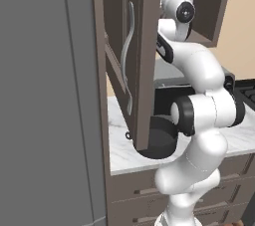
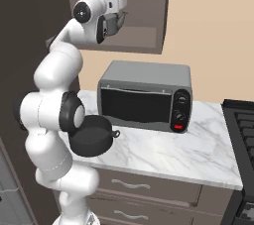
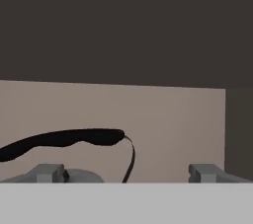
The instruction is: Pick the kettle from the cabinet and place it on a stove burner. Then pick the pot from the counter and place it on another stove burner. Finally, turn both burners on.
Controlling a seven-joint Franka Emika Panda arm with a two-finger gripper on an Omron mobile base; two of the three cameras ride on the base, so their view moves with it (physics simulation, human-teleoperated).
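Kettle (image 3: 64, 139) body cut off; only black handle, its bracket and a bit of the grey top show.

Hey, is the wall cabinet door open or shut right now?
Open. The cabinet door stands swung out toward the left base camera, its curved handle edge-on, and the gripper reaches into the opening behind it.

one pot (image 2: 91, 135), one toaster oven (image 2: 145, 96)

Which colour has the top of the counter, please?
The counter top is white with grey marble veins, best seen in the right base view.
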